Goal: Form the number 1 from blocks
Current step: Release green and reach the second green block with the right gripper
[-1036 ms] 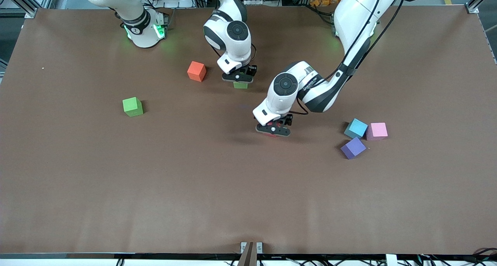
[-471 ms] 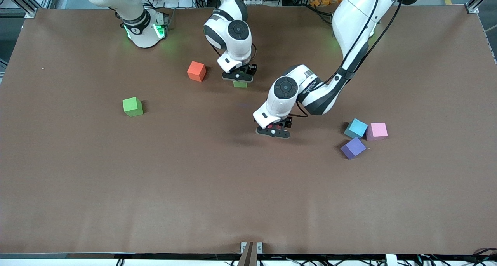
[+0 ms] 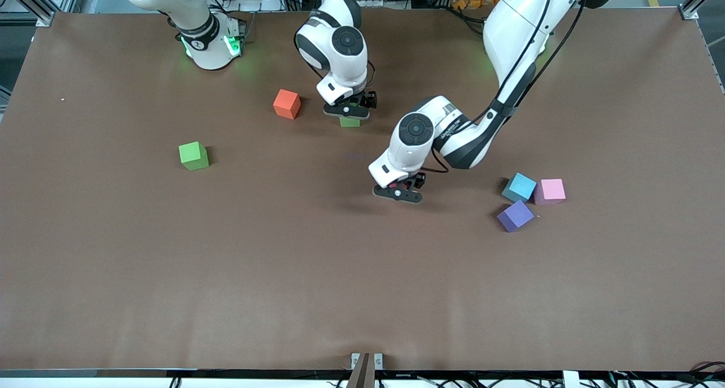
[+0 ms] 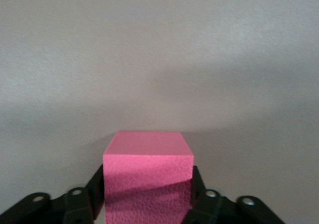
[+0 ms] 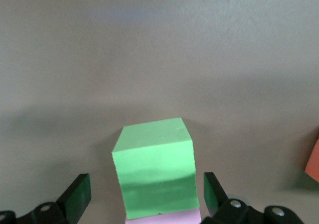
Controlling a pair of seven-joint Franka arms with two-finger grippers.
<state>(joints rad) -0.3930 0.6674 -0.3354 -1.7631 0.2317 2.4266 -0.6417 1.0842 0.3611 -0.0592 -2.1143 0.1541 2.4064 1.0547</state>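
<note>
My left gripper (image 3: 398, 194) hangs low over the middle of the table, closing on a bright pink block (image 4: 148, 169), which the hand hides in the front view. In the left wrist view the left gripper (image 4: 148, 186) is closing on both of the block's sides. My right gripper (image 3: 346, 111) is open around a green block (image 3: 350, 122) that rests on the table. In the right wrist view that green block (image 5: 154, 176) sits between the right gripper's (image 5: 147, 191) fingers with a gap on each side. The second green block (image 3: 193, 155) lies toward the right arm's end. The pink block (image 3: 549, 191) and the purple block (image 3: 515, 215) lie toward the left arm's end.
An orange cube (image 3: 286, 103) sits beside the right gripper, toward the right arm's end; its edge shows in the right wrist view as the orange cube (image 5: 314, 159). A light blue cube (image 3: 519, 187) touches the pink block. The brown table (image 3: 226, 274) stretches wide toward the front camera.
The left gripper with the bright pink block has shifted slightly, and the pink sliver under it no longer shows. The right arm has barely moved over the green block.
</note>
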